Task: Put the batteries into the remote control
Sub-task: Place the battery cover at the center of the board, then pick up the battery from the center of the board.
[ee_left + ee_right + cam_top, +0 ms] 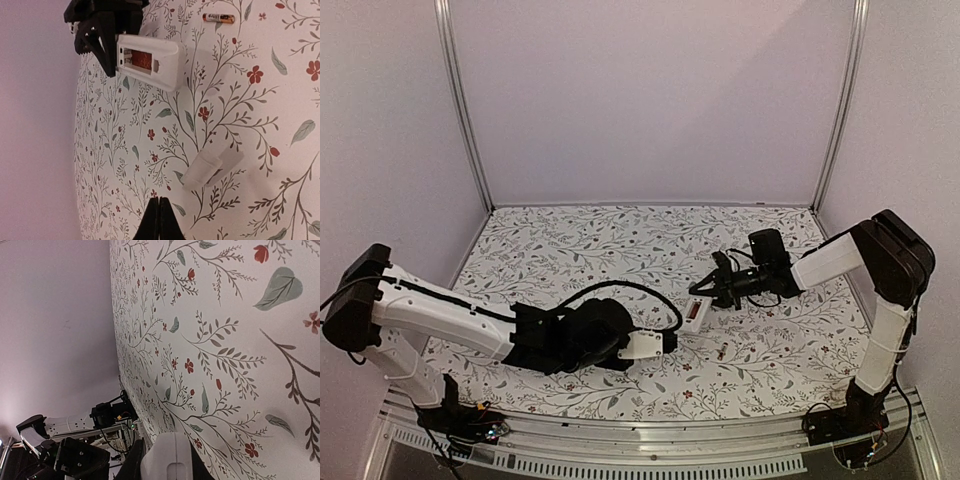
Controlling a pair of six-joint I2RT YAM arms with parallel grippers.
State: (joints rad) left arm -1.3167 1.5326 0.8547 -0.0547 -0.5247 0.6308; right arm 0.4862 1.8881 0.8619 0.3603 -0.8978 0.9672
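Left wrist view: left pincer [159,222] fingers pressed together, empty, over floral-cloth worktop [280,125]. Right pincer [708,293] clamps small white oblong plastic remote control [155,62], recess up, no battery seated. One battery [218,18] loose on cloth beyond; white plastic cover [210,167] nearer. Step, likely: first battery; left pincer must open, pinch it.

Right wrist view: remote control [167,457] cut off by bottom edge — only one end visible. Top view: loose battery [719,353] on worktop [620,240] small but visible.
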